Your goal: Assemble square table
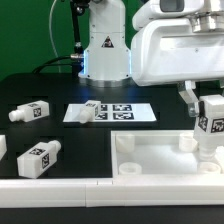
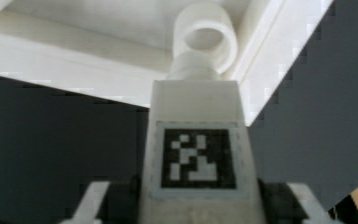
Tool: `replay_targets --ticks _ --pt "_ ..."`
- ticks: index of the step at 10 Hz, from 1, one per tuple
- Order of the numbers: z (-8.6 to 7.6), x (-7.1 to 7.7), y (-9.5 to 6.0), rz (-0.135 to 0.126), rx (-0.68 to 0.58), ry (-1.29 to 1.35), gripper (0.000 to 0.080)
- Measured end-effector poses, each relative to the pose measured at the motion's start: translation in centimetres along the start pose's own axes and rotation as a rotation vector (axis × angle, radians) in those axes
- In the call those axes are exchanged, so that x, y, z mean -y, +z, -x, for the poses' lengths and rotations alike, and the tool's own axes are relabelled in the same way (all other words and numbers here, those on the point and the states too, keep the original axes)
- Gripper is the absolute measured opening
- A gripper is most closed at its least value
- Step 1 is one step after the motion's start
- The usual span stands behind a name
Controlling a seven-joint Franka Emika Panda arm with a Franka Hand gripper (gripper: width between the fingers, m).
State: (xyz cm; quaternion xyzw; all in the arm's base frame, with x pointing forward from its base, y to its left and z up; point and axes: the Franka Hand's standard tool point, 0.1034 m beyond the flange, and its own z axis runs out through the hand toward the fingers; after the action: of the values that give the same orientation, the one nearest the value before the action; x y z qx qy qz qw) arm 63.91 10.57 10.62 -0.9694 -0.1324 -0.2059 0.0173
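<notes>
The square table's top (image 1: 160, 158) is a white slab with a raised rim, lying flat at the exterior view's lower right. My gripper (image 1: 208, 108) is shut on a white tagged leg (image 1: 210, 124), held upright over the slab's near right corner. In the wrist view the leg (image 2: 199, 120) runs out from between my fingers (image 2: 101, 202), tag facing the camera. Its round tip (image 2: 202, 40) sits at the slab's (image 2: 60, 50) corner; I cannot tell whether it touches. Two more legs (image 1: 30, 112) (image 1: 38, 157) lie on the black table at the exterior view's left.
The marker board (image 1: 110, 112) lies flat in the middle of the table. Another white part (image 1: 2, 147) shows at the exterior view's left edge. A long white rail (image 1: 60, 188) runs along the front. The robot's base (image 1: 105, 50) stands at the back.
</notes>
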Motion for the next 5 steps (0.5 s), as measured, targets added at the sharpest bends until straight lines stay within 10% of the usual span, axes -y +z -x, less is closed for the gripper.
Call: replay_targets --ticks 5 --pt "0.61 0.43 1.17 -0.005 0.007 -0.003 0.0287"
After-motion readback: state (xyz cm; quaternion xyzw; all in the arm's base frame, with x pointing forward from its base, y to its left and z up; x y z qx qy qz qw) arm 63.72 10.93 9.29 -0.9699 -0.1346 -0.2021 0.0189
